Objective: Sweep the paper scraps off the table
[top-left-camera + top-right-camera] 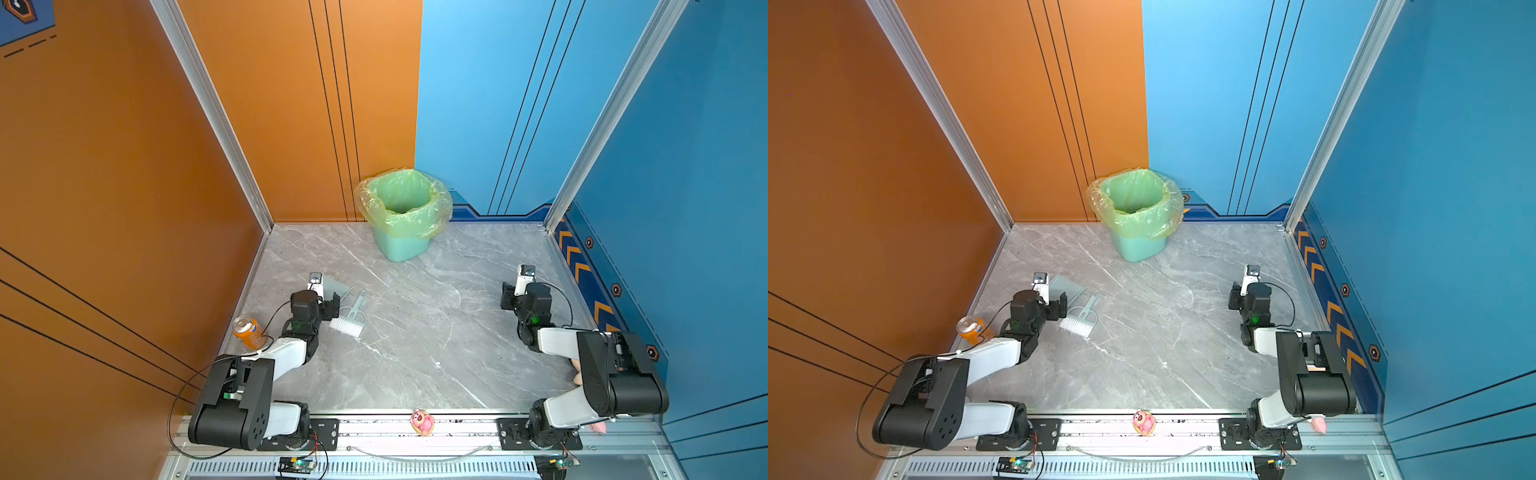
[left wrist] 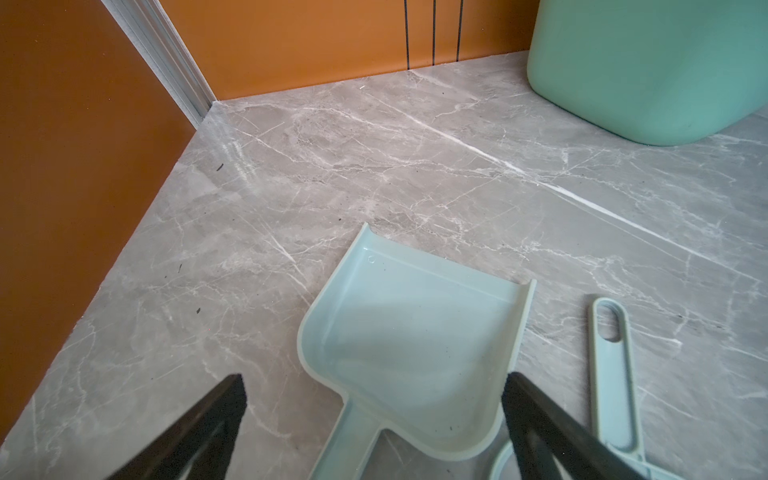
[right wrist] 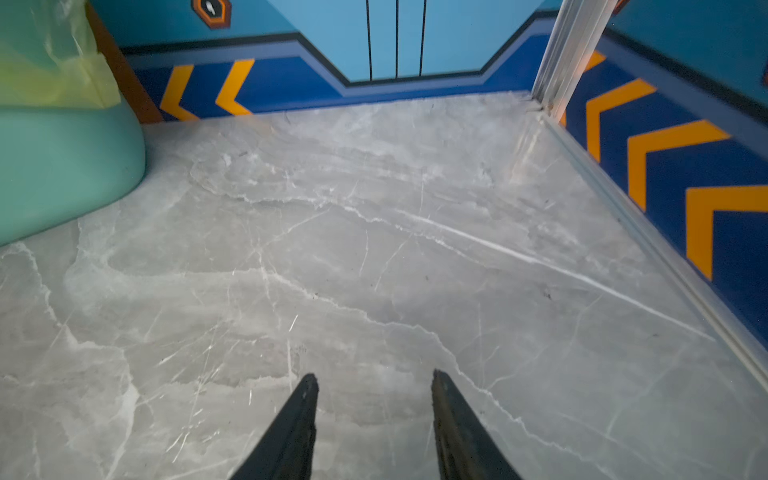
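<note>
The table point(image 1: 415, 340) shows bare grey marble wherever the views reach, and no paper scraps can be found on it. My guess is that they lie inside the bin point(image 1: 401, 216) at the back wall, though the bottom of its bag-lined mouth is too dim to tell. So the sweeping looks finished, and the step in hand reads as leaving the tools and drawing back. Forward and left of the bin, the left gripper point(image 2: 374, 377) is spread as wide as it goes, one jaw either side of the dustpan point(image 2: 415, 345), gripping nothing. The pan lies flat and empty. Forward and right of the bin, well apart from it, the right gripper point(image 3: 372, 374) hangs over bare marble with its jaws partly apart and nothing between them. The next move probably calls for lifting the left arm straight clear without nudging the pan. The brush point(image 1: 348, 322) lies just beside the dustpan, forward of the bin. The can point(image 1: 248, 332) stands further left of the bin, by the orange wall. A plush toy point(image 1: 422, 422) sits on the front rail, straight forward of the bin. A second plush toy point(image 1: 577, 376) is mostly hidden under the right arm. The marble beneath both arms cannot be checked, and the dustpan's handle is cut off in the left wrist view.
</note>
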You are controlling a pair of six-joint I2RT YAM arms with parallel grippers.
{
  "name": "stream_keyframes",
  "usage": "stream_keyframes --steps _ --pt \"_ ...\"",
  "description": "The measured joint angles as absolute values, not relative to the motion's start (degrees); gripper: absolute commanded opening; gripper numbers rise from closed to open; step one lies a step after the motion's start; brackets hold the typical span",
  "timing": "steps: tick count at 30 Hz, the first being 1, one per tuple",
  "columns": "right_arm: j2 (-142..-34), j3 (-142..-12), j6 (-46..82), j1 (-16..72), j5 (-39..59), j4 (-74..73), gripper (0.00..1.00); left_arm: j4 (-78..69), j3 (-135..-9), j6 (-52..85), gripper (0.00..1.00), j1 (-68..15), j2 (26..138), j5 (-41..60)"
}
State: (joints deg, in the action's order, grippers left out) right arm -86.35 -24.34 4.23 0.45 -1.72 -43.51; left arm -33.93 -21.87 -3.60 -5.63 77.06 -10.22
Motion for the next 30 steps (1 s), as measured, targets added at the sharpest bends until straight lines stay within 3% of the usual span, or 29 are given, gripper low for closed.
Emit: stream_keyframes --steps 17,23,26,27,28,30 --pt "-87.46 -22.02 3.11 1.78 -5.72 -48.07 0.49 -46.74 -21.78 -3.33 0.98 -5.28 86.5 -11.25" --pt "-87.46 -22.02 2.9 1.93 -6.31 -48.25 0.55 -52.05 -20.78 -2.94 0.98 -4.97 88.97 -12.21" --pt "-87.46 -22.02 2.76 1.93 -6.31 -48.31 0.64 -53.41 -20.78 -2.92 0.98 -4.97 88.97 -12.45" --pt "-87.46 -22.02 2.9 1.93 -6.31 -48.4 0.87 -53.63 -20.78 -2.92 0.98 -4.93 88.97 -12.51" --pt "-87.46 -22.02 2.87 1.93 -6.33 -48.49 1.0 -53.76 -20.78 -2.92 0.98 -4.93 88.97 -12.6" --pt "-87.46 -22.02 2.76 1.93 -6.35 -48.53 1.0 -53.91 -20.78 -2.92 0.98 -4.93 88.97 -12.62"
